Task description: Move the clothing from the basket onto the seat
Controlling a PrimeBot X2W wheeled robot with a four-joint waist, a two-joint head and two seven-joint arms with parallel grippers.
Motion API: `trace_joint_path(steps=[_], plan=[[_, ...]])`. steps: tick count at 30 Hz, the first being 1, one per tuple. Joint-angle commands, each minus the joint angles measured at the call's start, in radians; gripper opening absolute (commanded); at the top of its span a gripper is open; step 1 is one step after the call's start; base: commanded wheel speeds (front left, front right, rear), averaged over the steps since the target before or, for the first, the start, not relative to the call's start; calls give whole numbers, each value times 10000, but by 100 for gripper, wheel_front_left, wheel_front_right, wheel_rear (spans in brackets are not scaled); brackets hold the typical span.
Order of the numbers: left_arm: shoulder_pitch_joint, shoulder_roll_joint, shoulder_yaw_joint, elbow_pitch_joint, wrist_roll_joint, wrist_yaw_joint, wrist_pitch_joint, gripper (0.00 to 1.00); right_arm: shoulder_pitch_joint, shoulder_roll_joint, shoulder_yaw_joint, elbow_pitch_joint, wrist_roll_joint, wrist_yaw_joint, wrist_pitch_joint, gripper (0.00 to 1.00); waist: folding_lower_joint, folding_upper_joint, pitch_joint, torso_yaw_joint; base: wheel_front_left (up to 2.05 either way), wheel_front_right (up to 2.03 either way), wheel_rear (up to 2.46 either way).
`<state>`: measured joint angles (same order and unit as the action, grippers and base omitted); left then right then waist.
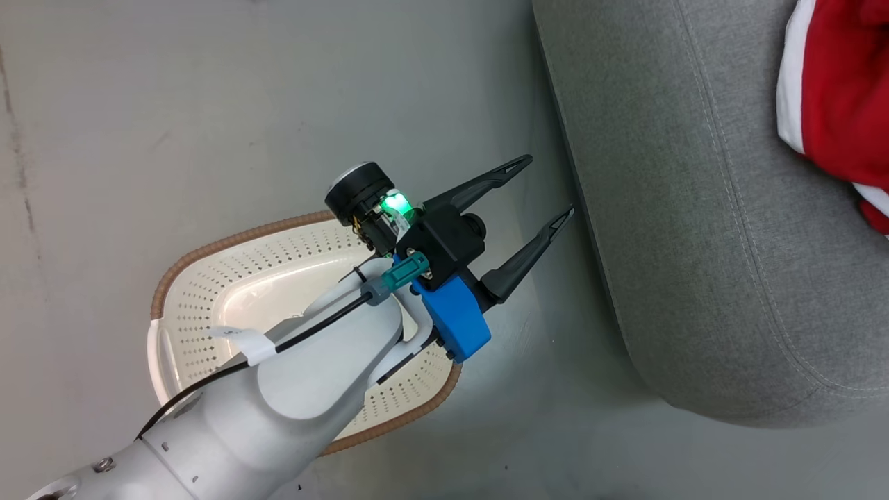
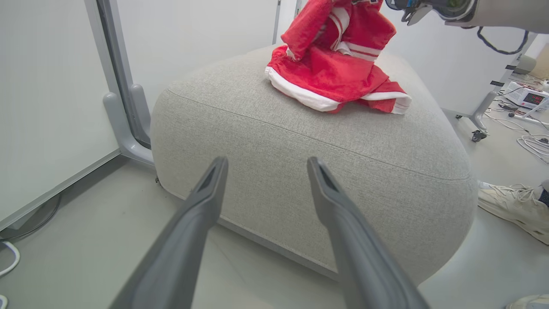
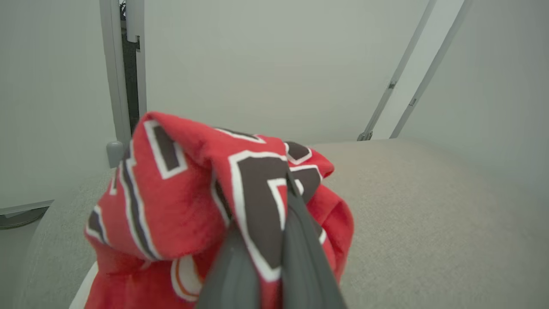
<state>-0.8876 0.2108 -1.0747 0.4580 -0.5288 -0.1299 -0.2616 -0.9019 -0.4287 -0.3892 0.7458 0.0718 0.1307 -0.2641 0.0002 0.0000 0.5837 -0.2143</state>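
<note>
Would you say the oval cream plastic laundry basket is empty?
Seemingly empty: the cream basket shows bare walls and floor, though the pale forearm hides part.

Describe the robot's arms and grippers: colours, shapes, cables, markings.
Left forearm: smooth, pale grey-white, with a black cable carrying a white tape tag. Its wrist is black with a green light, a teal connector and a blue block. Left gripper: two long, dark, tapering fingers with hollow triangular tips. Right gripper: dark grey fingers. Right forearm: pale, with a looping black cable.
</note>
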Motion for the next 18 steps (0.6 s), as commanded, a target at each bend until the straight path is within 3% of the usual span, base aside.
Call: trace_joint_path(steps=[1,9,10,11,12,13,18], plan=[[-186,43,-9,-7,-17,-6,-50,100,96,59,-1,246,-61,1,-7,0,-2,0,68,23,0,0,0],[-231,80,-38,-8,-81,-6,-50,100,-106,245,181,2127,-70,1,-4,0,-2,0,47,72,0,0,0],[-193,78,-47,4,-78,-6,-50,100,-111,256,221,2235,-69,1,-4,25,-2,0,-9,57,0,0,0],[-141,66,-56,20,-75,-6,-50,100,-86,252,248,2285,-79,1,-6,40,-2,0,-86,36,0,0,0],[-100,46,-54,22,-68,-6,-50,100,-73,237,247,2235,-79,1,-6,75,-2,0,-164,25,0,0,0],[-61,18,-33,22,-68,-6,-50,100,-23,260,234,2183,-64,1,-6,100,-2,0,-258,17,0,0,0],[192,-105,93,6,-72,-6,-51,100,489,308,319,2041,-186,1,-6,100,-2,0,-852,-23,0,0,0]])
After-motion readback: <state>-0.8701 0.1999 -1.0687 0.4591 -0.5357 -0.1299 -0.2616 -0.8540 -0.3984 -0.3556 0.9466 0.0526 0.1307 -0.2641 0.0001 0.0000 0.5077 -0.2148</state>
